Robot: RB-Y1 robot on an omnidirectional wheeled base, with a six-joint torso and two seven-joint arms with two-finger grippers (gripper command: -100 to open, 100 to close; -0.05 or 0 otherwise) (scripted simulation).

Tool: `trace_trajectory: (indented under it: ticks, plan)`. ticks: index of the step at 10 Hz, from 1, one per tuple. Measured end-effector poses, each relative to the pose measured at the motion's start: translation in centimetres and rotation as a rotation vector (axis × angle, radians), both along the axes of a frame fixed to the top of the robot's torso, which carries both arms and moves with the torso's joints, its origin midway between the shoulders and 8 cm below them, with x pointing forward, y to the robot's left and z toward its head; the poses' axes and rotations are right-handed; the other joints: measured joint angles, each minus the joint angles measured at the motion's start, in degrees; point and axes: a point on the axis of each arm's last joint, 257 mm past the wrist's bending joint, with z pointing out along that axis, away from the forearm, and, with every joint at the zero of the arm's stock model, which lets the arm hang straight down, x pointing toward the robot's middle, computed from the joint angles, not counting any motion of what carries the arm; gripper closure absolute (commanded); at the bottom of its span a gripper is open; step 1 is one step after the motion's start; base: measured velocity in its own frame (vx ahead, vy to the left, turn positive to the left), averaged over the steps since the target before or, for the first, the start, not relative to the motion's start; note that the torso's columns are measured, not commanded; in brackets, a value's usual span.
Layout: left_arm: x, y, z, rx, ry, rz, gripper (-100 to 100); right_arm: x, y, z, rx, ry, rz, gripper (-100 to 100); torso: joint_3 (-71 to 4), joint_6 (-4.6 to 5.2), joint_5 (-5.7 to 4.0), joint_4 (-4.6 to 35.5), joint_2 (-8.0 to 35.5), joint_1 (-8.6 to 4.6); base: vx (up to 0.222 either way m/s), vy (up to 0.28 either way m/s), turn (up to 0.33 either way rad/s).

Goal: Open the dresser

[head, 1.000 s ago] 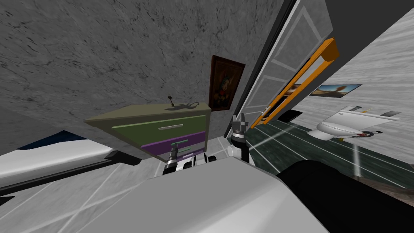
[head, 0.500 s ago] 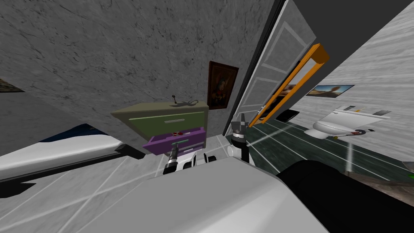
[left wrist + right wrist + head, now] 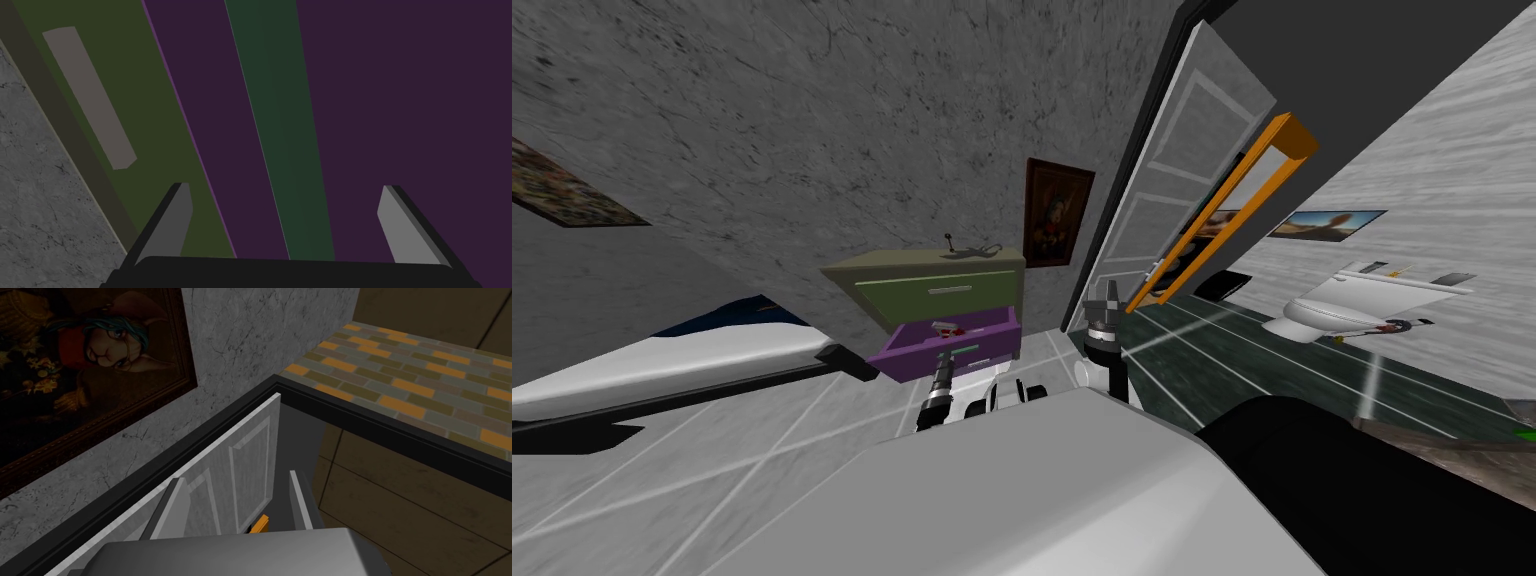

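The dresser (image 3: 930, 272) stands against the grey wall, with an olive top and a green top drawer (image 3: 165, 90) that is closed. Its purple middle drawer (image 3: 952, 342) is pulled out, with small red things inside. My left gripper (image 3: 944, 366) is low in front of that drawer. In the left wrist view the left gripper (image 3: 285, 189) is wide open. The drawer's dark green handle bar (image 3: 277, 140) runs between the fingers (image 3: 172, 225) without touching them. My right gripper (image 3: 1109, 296) is raised beside the dresser, open and holding nothing.
A bed (image 3: 662, 362) lies to the left of the dresser. An open white door (image 3: 1172, 180) with a black frame is to the right, and a toilet (image 3: 1342, 305) lies beyond it. A framed picture (image 3: 1057, 212) hangs by the dresser.
I have backed away and the purple drawer has slid out with me. My left gripper has opened and let go of the green handle. The right arm has kept its pose.
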Motion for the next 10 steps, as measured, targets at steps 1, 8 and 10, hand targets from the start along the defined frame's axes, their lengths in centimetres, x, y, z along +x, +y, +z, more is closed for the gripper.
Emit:
trace_trajectory:
  ticks: [1,8,10]
  plan:
    - [0.8,0.1,0.5,0.002,0.000,-0.002,-100,0.0,0.0,0.0,0.000,0.000,0.000,0,0.05,-0.02,-0.03,0.04,0.14,-0.07,-0.062,-0.014,0.025]
    - [6.5,0.1,3.9,0.002,0.019,-0.016,-100,0.0,0.0,0.0,0.000,0.000,0.000,0,0.39,-0.07,-0.26,0.46,0.78,-0.31,-0.069,-0.009,0.017]
    - [6.5,0.1,3.5,0.001,0.032,-0.015,0,0.0,0.0,0.0,0.000,0.000,0.000,0,0.32,-0.05,-0.17,0.31,0.61,-0.26,0.000,0.000,0.000]
